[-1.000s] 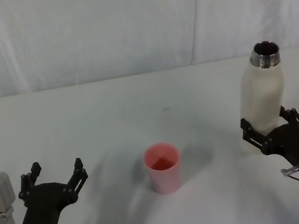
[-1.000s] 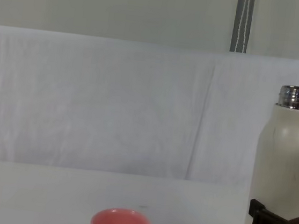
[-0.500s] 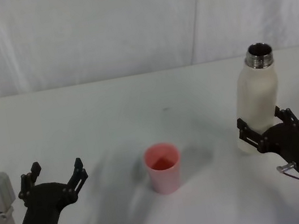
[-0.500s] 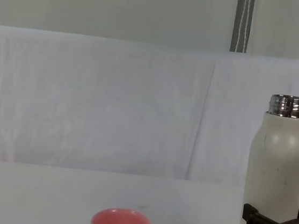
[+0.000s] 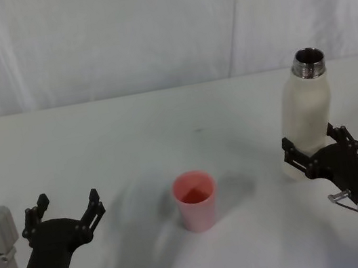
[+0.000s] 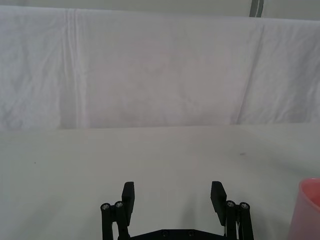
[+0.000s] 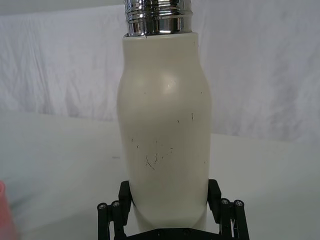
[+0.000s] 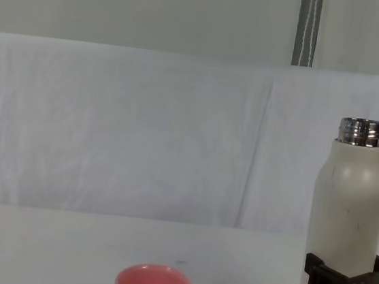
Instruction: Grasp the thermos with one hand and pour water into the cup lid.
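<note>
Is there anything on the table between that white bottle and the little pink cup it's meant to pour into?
Nothing visible. The right gripper holds the thermos, and only bare white table lies between it and the cup lid.

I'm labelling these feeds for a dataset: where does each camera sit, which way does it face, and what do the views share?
Head view: high, looking down at the table; shows both arms, the left gripper, the right gripper around the thermos, and the cup lid.
Chest view: low, looking forward across the table; jaw tips at both lower corners.
Left wrist view: behind the left gripper's open jaws, facing the backdrop.
Right wrist view: behind the right gripper, facing the thermos.
Shared: head and chest both show thermos and cup lid.
</note>
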You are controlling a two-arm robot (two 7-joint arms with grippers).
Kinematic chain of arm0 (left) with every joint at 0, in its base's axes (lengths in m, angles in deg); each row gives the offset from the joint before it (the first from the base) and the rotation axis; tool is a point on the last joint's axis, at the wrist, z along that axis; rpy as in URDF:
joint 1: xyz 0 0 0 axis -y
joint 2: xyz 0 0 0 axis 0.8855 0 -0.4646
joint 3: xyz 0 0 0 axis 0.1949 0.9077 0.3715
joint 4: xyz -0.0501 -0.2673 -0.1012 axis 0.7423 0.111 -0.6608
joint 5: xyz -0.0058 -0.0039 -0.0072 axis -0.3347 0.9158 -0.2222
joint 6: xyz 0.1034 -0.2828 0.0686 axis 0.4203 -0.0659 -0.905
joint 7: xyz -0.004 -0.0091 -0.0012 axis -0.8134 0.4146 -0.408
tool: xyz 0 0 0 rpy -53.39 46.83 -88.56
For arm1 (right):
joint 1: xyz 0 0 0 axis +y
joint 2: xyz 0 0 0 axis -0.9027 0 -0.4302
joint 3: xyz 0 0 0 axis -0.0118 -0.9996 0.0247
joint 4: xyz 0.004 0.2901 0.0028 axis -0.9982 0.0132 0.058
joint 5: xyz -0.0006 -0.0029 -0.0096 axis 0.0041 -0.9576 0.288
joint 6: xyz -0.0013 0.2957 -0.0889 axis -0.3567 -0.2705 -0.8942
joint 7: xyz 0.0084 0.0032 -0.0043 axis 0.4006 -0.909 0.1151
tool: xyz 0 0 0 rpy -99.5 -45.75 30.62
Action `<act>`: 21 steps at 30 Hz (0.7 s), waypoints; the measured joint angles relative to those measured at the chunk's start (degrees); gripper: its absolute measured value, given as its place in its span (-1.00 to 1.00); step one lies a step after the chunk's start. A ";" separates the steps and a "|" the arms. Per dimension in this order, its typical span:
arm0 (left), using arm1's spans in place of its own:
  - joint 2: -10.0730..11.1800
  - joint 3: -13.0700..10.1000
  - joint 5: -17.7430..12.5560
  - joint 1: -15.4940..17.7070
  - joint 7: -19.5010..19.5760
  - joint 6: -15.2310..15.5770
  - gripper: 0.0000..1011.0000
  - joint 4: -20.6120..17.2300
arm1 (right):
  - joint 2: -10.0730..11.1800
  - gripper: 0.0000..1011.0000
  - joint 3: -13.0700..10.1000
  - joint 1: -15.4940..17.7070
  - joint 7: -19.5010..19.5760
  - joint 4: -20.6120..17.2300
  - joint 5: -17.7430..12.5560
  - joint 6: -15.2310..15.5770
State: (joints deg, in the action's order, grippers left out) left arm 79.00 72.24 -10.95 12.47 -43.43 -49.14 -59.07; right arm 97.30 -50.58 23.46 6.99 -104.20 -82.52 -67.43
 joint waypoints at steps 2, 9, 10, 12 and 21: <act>0.00 0.00 0.00 0.00 0.00 0.00 0.98 0.00 | -0.13 0.88 0.03 -0.11 0.03 0.17 0.03 -0.22; 0.00 0.00 0.00 0.00 0.00 0.00 0.98 0.00 | -0.52 0.88 0.14 -0.58 0.11 0.92 0.04 -0.77; 0.00 0.00 0.00 0.00 0.00 0.00 0.98 0.00 | -0.57 0.88 0.17 -0.65 0.12 1.06 0.05 -0.82; 0.00 0.00 0.00 0.00 0.00 0.00 0.98 0.00 | -0.71 0.88 0.28 -0.92 0.11 1.50 0.06 -0.93; 0.00 0.00 0.00 0.00 0.00 0.00 0.98 0.00 | -1.04 0.88 0.52 -1.84 0.05 3.11 0.11 -1.23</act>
State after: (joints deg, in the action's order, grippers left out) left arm 79.00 72.24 -10.95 12.47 -43.43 -49.14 -59.07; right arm 96.26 -50.05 21.61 7.04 -101.09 -82.41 -68.66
